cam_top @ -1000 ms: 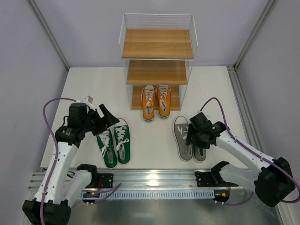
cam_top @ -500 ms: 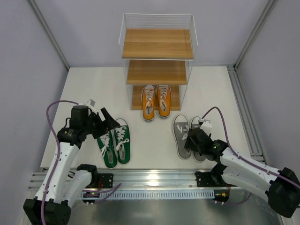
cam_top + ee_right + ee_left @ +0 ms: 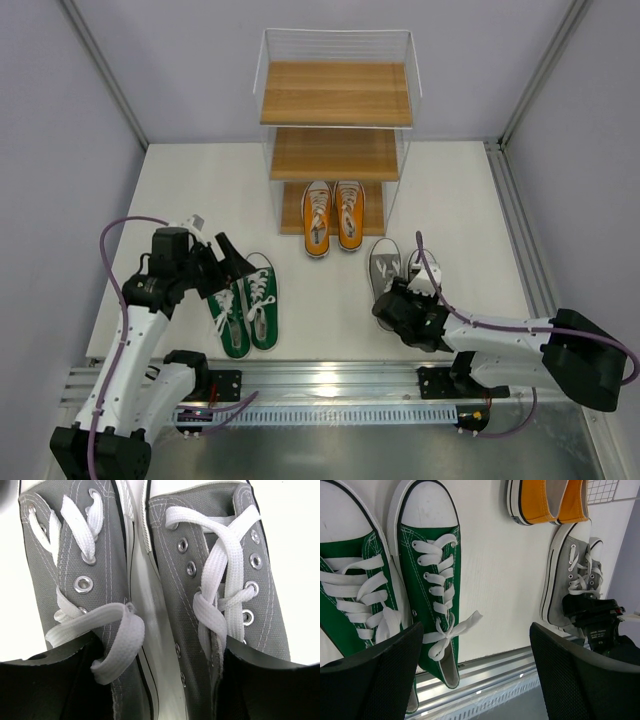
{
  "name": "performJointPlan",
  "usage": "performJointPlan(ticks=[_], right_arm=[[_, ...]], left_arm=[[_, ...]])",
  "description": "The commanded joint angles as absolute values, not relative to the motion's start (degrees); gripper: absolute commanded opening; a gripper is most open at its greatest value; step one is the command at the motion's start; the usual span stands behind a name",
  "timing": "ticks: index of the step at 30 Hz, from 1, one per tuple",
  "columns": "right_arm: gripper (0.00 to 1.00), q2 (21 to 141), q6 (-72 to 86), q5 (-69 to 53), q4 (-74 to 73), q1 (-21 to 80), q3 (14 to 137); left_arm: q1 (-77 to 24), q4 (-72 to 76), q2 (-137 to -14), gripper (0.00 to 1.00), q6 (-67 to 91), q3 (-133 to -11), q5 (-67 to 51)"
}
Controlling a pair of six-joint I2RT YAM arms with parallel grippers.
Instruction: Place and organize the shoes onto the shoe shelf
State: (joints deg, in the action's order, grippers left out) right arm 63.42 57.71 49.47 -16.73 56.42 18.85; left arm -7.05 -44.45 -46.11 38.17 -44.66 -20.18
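My right pincer (image 3: 155, 652) sits low over the grey pair (image 3: 95, 555). It is partly open, with one finger over each shoe near the heel ends, so the inner sides of the two sneakers lie between the fingers. I take that placement as a set-up to squeeze both shoes together and carry them as one. The wrist view cuts off the fingertips, so I can't say whether the pads touch the canvas yet. The pair rests on the surface (image 3: 200, 180), not lifted.

My left pincer (image 3: 475, 630) is likewise open and holds nothing. It hangs above the green pair (image 3: 427, 580), which lies just beneath and ahead of it, toes pointing away toward the shoe shelf (image 3: 335, 153). I'd judge it is placed there to be ready for its own pair while keeping out of the right arm's path.

Well beyond both pincers, the orange pair (image 3: 333, 215) sits on the shelf's lowest board, its near ends jutting past the front edge. The two boards above carry no shoes, so grey and green could have a tier each. The right pincer's next move calls for an even close, so that neither shoe twists out of the squeeze.
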Motion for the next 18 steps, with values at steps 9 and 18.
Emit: performJointPlan(ticks=[9,18], right_arm=[[0.52,76.62,87.14,56.69,-36.27,63.97,26.97],[0.43,86.56,108.01,58.80,-59.23,72.69,37.44]], left_arm=[[-7.12,-45.09,-44.56,0.83,36.47,-45.53,-21.53],[-7.12,-45.26,-44.12,0.80,36.30,-45.35,-21.53]])
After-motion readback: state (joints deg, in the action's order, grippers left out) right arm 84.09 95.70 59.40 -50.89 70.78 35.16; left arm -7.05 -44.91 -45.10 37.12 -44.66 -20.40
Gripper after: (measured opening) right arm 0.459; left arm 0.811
